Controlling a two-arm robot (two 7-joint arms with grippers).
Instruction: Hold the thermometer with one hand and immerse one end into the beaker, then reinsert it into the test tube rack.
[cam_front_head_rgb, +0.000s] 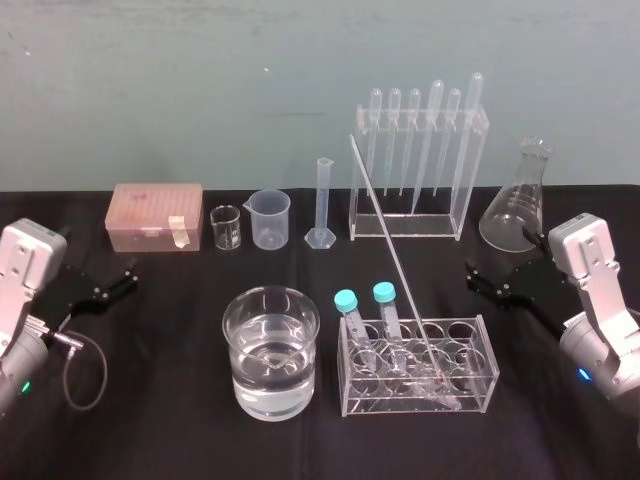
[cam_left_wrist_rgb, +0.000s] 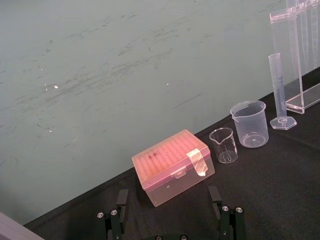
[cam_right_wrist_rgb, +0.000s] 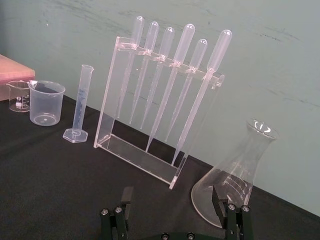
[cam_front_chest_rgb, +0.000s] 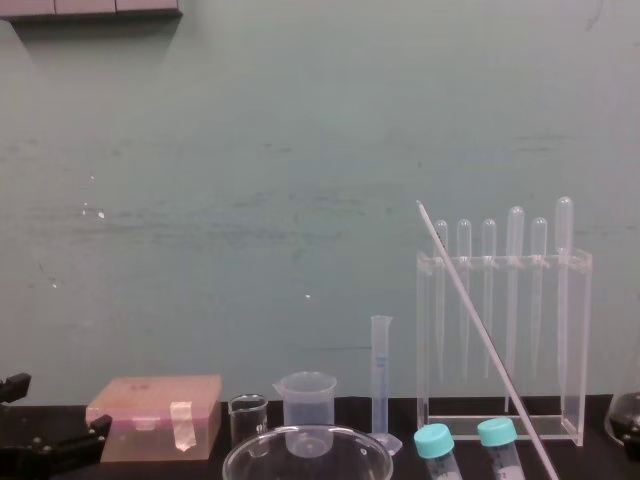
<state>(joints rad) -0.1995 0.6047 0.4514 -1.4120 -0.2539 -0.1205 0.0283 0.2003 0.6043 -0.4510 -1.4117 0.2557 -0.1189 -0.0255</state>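
Observation:
The thermometer (cam_front_head_rgb: 393, 255) is a long thin glass rod. It leans up and to the left out of the low clear test tube rack (cam_front_head_rgb: 480, 375) at the table's front right, and its top end (cam_front_chest_rgb: 487, 340) crosses in front of the tall pipette stand. Two teal-capped tubes (cam_front_head_rgb: 346, 300) stand in the same rack. The beaker (cam_front_head_rgb: 250, 385), wide and partly filled with water, sits just left of the rack. My left gripper (cam_front_head_rgb: 125, 278) rests open at the far left, nothing between its fingers (cam_left_wrist_rgb: 120, 200). At the far right my right gripper (cam_front_head_rgb: 472, 277) is open and empty as well (cam_right_wrist_rgb: 172, 195).
Along the back stand a pink tip box (cam_front_head_rgb: 155, 215), a tiny glass beaker (cam_front_head_rgb: 226, 228), a plastic spouted beaker (cam_front_head_rgb: 270, 218), a graduated cylinder (cam_front_head_rgb: 322, 205), the acrylic stand of pipettes (cam_front_head_rgb: 415, 170) and a conical flask (cam_front_head_rgb: 520, 205) close to my right gripper.

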